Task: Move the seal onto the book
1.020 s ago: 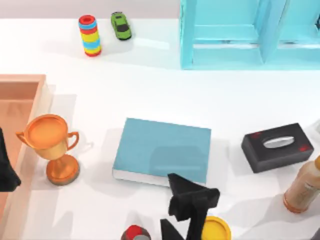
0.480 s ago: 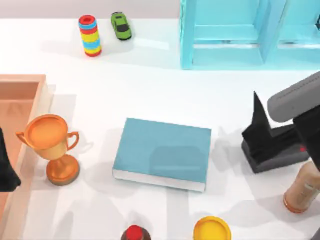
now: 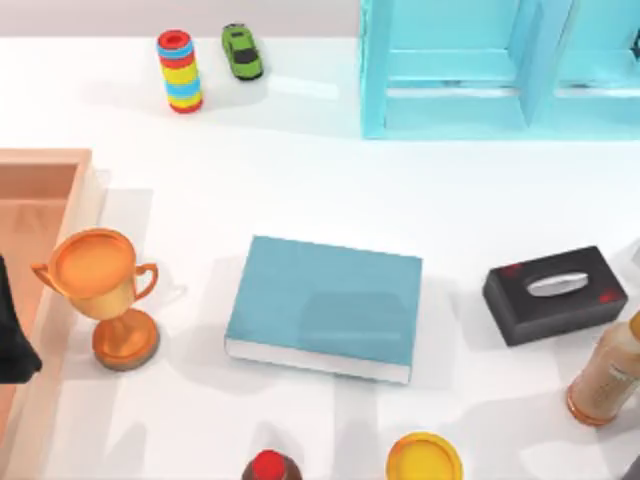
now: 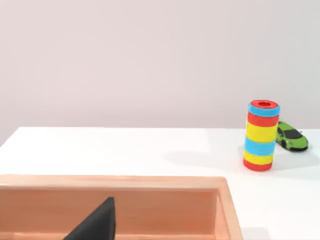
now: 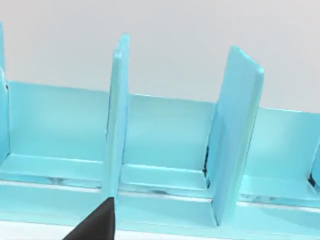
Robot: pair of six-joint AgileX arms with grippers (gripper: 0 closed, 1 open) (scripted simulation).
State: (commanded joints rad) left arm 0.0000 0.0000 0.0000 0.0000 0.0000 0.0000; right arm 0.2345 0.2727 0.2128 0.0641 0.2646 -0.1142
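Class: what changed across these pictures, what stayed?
The right end effector swung from the teal-blue closed book's near edge rightward across the black tissue box, now facing the light-blue divided rack. Nothing gripped or released. Left end effector, at the wooden tray, and objects stayed.

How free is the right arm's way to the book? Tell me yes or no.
Probably yes. The book lies flat with a bare cover; the tissue box and bottle stand apart on its right, so coming down from above looks clear.

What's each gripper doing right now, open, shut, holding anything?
Left gripper: parked over the wooden tray at the table's left edge; state cannot be told.
Right gripper: facing the blue rack; state cannot be told.
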